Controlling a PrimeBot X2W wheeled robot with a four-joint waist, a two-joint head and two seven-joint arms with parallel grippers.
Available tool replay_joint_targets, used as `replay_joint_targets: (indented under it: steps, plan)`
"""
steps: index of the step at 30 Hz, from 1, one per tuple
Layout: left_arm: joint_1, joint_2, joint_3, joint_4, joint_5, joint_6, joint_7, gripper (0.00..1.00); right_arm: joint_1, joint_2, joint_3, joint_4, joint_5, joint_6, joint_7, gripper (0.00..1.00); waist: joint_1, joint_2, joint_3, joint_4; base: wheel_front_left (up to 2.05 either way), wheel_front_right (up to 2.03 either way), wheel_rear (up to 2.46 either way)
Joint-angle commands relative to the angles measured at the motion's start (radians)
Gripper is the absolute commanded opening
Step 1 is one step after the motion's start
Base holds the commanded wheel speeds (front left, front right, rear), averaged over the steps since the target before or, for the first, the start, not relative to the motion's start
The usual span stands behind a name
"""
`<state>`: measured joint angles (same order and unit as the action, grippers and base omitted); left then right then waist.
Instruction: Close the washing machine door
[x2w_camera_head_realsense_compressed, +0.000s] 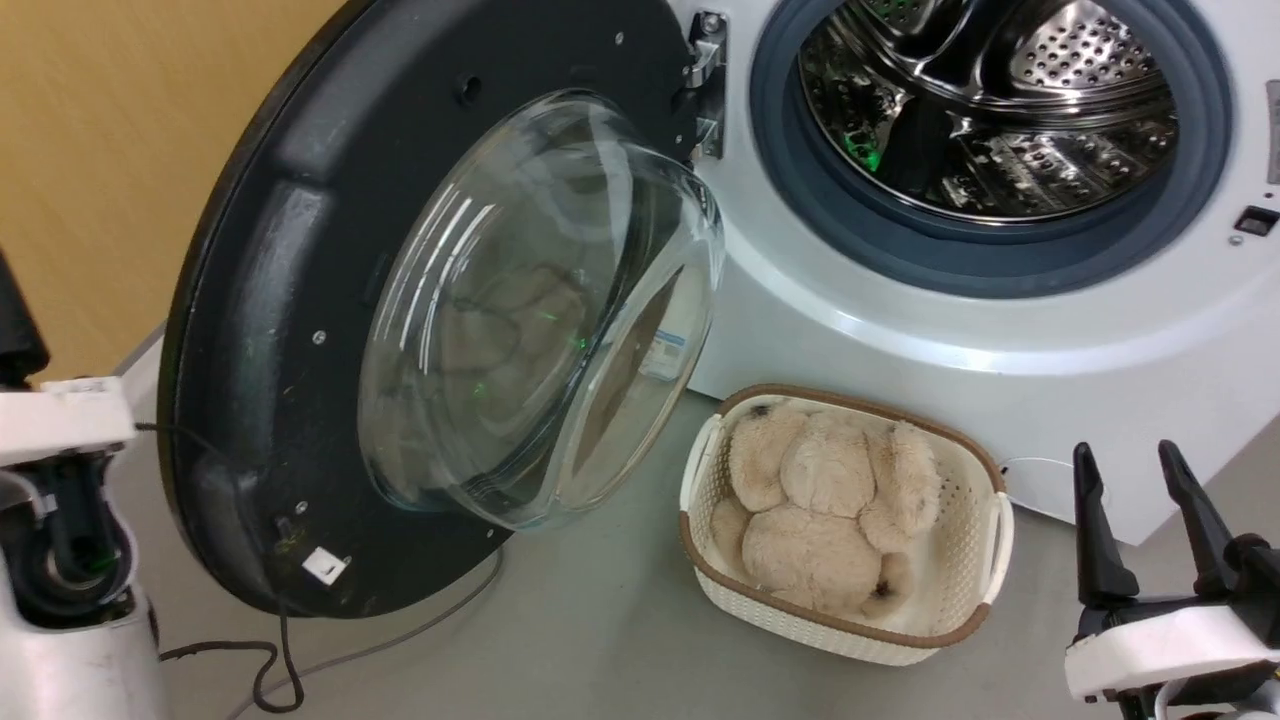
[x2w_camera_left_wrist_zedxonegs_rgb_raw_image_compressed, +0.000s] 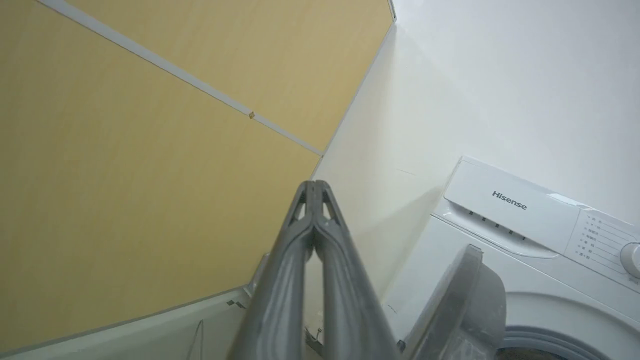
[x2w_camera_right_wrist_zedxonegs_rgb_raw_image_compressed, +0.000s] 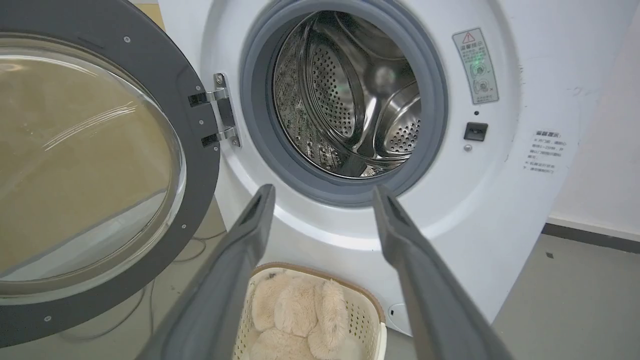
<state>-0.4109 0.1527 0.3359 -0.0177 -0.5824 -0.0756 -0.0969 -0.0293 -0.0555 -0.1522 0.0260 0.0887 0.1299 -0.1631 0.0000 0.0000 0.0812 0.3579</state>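
You see the door (x2w_camera_head_realsense_compressed: 270, 330) standing wide open, hanging from its hinge (x2w_camera_head_realsense_compressed: 707, 80) at the left edge of the opening in the washer (x2w_camera_head_realsense_compressed: 900, 330). Its inner face is turned toward the head camera, and the glass bowl (x2w_camera_head_realsense_compressed: 540, 310) bulges out from its centre. The door's free edge is well apart from the washer front. The steel drum (x2w_camera_head_realsense_compressed: 1000, 100) is exposed, ringed by the grey-blue gasket (x2w_camera_head_realsense_compressed: 790, 190).

Your left end effector (x2w_camera_left_wrist_zedxonegs_rgb_raw_image_compressed: 312, 184) has its fingers pressed together, tips touching and nothing between them. In the left wrist view it points up toward the corner where the yellow wall (x2w_camera_left_wrist_zedxonegs_rgb_raw_image_compressed: 125, 165) meets the white wall (x2w_camera_left_wrist_zedxonegs_rgb_raw_image_compressed: 500, 75), with the washer's control panel at the lower right. In the head view your left arm (x2w_camera_head_realsense_compressed: 60, 560) stands at the lower left, just beside the door's outer rim; you cannot tell whether it touches.

Your right end effector (x2w_camera_head_realsense_compressed: 1126, 450) is spread and empty. It sits at the lower right in the head view, near the washer front but apart from it. In the right wrist view its fingers frame the lower part of the drum opening.

On the floor (x2w_camera_head_realsense_compressed: 600, 620), a cream basket (x2w_camera_head_realsense_compressed: 990, 560) sits just in front of the washer, below the opening. A plush toy (x2w_camera_head_realsense_compressed: 830, 500) lies inside it. A dark cable (x2w_camera_head_realsense_compressed: 270, 670) trails on the floor under the door.
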Motion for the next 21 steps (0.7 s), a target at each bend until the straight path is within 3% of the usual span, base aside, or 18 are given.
replay_joint_targets:
  steps: [1,5,12,21]
  plan:
    - [-0.019,0.008,0.022,0.015,-0.041,-0.009,0.006,0.0,-0.015,0.003,-0.006,0.003,0.006,0.001,-0.011,1.0,0.0,0.0,0.004,0.008,0.0,0.0,0.0]
    - [-0.009,0.006,0.072,0.072,-0.16,-0.013,0.037,0.0,-0.015,0.004,-0.017,0.005,0.007,0.001,-0.02,1.0,0.0,0.0,0.009,0.025,0.0,0.0,0.0]
    - [0.017,-0.001,0.112,0.179,-0.41,-0.021,0.186,0.0,-0.022,0.004,-0.039,0.005,0.004,0.001,-0.034,1.0,0.0,0.0,0.028,0.056,0.0,0.0,0.0]
    - [0.092,-0.007,0.088,0.252,-0.631,-0.031,0.359,0.0,-0.035,0.004,-0.059,0.003,0.006,0.001,-0.053,1.0,0.0,0.0,0.05,0.087,0.0,0.0,0.0]
